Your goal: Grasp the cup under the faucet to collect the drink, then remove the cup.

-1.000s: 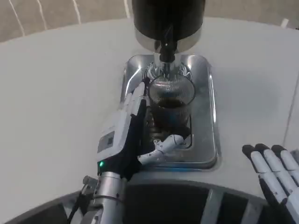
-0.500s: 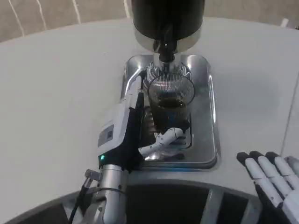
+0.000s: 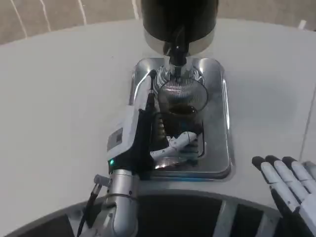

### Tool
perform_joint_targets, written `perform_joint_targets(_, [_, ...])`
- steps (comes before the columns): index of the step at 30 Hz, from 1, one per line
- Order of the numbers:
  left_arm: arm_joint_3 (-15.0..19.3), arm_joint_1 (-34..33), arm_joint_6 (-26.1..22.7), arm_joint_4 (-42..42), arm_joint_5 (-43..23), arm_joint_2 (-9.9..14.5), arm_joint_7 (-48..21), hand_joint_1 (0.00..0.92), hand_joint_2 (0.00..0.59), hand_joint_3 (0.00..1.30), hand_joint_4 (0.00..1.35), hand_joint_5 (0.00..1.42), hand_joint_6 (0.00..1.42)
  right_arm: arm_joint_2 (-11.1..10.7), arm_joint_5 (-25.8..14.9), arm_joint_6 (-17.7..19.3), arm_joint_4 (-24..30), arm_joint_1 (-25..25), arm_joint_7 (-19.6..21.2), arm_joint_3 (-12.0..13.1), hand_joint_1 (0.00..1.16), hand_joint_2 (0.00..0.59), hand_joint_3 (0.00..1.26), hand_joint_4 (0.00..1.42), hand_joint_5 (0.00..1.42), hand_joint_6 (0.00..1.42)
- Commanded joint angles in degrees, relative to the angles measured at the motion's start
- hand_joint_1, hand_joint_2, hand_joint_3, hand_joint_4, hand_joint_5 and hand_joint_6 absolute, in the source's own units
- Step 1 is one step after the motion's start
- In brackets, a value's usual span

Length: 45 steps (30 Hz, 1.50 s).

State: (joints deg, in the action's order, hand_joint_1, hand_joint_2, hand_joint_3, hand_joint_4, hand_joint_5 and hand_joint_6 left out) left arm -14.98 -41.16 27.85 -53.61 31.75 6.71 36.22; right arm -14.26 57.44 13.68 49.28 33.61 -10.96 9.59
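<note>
We see the ribbed clear glass cup [image 3: 180, 106] standing upright on the steel drip tray [image 3: 223, 123], directly below the faucet [image 3: 177, 58], partly filled with dark drink, our left hand [image 3: 143, 136] around it.

Even, fairly dim indoor light falls from above, leaving the table [image 3: 59, 98] a flat grey with soft shadows. The steel tray [image 3: 224, 123] throws bright glare along its rim and near front edge, and the dispenser [image 3: 178, 19] reads almost black. A green light glows on the left hand [image 3: 140, 138]. The picture is slightly soft overall, perhaps from motion.
</note>
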Motion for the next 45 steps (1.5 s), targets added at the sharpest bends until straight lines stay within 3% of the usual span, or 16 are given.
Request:
perform_joint_targets(1, [-1.5, -0.6, 1.3, -2.2, 0.5, -0.4, -0.6, 0.466, 0.067, 0.00, 0.00, 0.21, 0.25, 0.5, 0.9, -1.2, 0.3, -0.8, -1.2, -1.1, 0.63, 0.348, 0.00, 0.00, 0.00, 0.00])
perform_joint_targets(7, [-2.4, -1.1, 1.8, -3.7, 0.3, -0.6, -0.4, 0.488, 0.068, 0.00, 0.00, 0.27, 0.31, 0.8, 0.5, -2.4, 0.7, -1.1, -2.1, -1.8, 0.63, 0.382, 0.00, 0.00, 0.00, 0.00])
perform_joint_targets(16, [-3.2, -2.0, 2.0, -5.4, 0.6, -1.0, -0.4, 0.496, 0.072, 0.04, 0.07, 0.37, 0.46, 1.6, 1.1, -3.9, 1.8, -1.8, -3.3, -3.2, 0.63, 0.386, 0.00, 0.00, 0.00, 0.00])
perform_joint_targets(20, [-3.7, -2.2, 0.8, -5.8, 1.1, -1.5, 0.7, 0.520, 0.082, 0.10, 0.17, 0.50, 0.68, 2.1, 1.3, -4.8, 2.0, -2.2, -3.8, -3.8, 0.63, 0.386, 0.00, 0.00, 0.00, 0.00])
perform_joint_targets(25, [-4.8, -2.7, -1.0, -7.1, 1.6, -2.8, 2.3, 0.583, 0.090, 0.38, 0.53, 0.82, 1.09, 2.4, 1.2, -5.6, 2.9, -2.7, -4.5, -3.7, 0.63, 0.385, 0.00, 0.00, 0.00, 0.00])
perform_joint_targets(30, [-5.9, -3.8, -1.9, -9.4, 2.2, -6.0, 7.3, 0.602, 0.089, 0.74, 0.90, 1.15, 1.42, 3.4, -0.8, -9.2, 4.6, -3.5, -7.5, -2.9, 0.63, 0.380, 0.00, 0.00, 0.00, 0.00])
perform_joint_targets(34, [-6.0, -4.7, -2.1, -10.4, 2.2, -7.8, 11.9, 0.657, 0.094, 0.96, 1.11, 1.34, 1.42, 3.4, -0.4, -10.8, 5.2, -4.7, -8.9, -2.6, 0.60, 0.377, 0.00, 0.00, 0.00, 0.00])
perform_joint_targets(45, [-4.1, -3.6, -1.5, -7.5, 2.3, -6.3, 18.5, 0.705, 0.069, 1.10, 1.23, 1.36, 1.42, 3.0, -0.4, -12.0, 3.6, -7.7, -9.8, -3.8, 0.58, 0.381, 0.00, 0.00, 0.00, 0.00])
